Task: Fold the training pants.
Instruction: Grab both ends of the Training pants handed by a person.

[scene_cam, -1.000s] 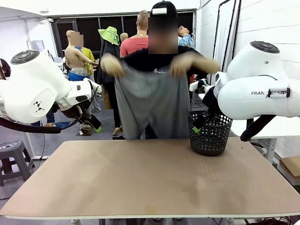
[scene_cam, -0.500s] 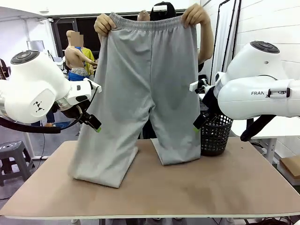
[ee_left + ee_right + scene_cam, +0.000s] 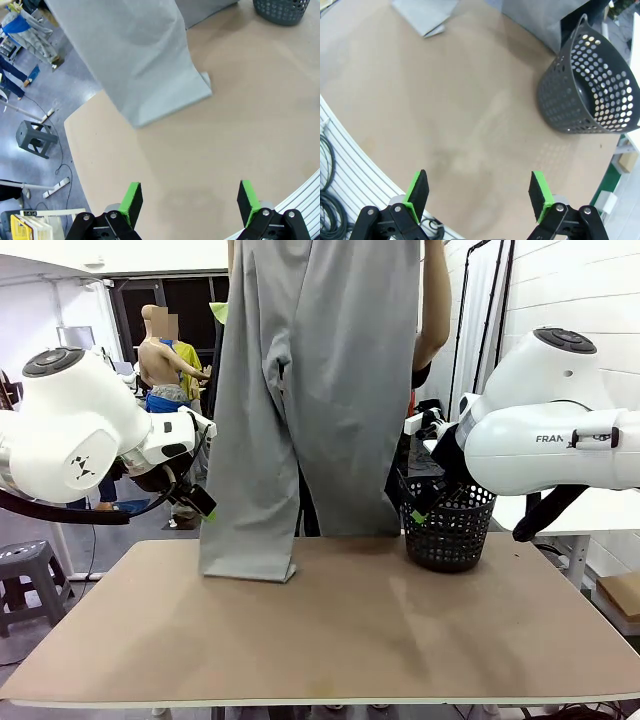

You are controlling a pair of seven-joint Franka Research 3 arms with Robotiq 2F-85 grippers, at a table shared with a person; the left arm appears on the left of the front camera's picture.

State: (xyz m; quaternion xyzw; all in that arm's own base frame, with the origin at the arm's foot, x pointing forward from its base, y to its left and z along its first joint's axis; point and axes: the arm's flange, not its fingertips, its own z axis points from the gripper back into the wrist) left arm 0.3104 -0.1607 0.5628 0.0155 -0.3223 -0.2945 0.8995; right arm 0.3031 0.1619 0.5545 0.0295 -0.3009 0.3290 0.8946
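Person holds pants (image 3: 320, 390) high, one cuff resting on desk (image 3: 330, 640), probably to hang them straight. Pants hang well ahead of left claw (image 3: 189, 185) and right claw (image 3: 479, 175), both spread, empty.

The light grey soft-cloth training pants (image 3: 320, 390) look matt and slightly fleecy, falling in smooth, broad folds with a stitched hem. The tan board counter (image 3: 330, 640) has a dull, faintly mottled surface and a paler edge. The black plastic mesh basket (image 3: 447, 535) is semi-matt, its wall pierced with round holes. The white shell of the right arm (image 3: 560, 430) and that of the left arm (image 3: 70, 430) are smooth, glossy plastic. The left tool (image 3: 189, 196) and right tool (image 3: 479, 185) are matt black, with bright green, rubbery-looking pads (image 3: 132, 197).
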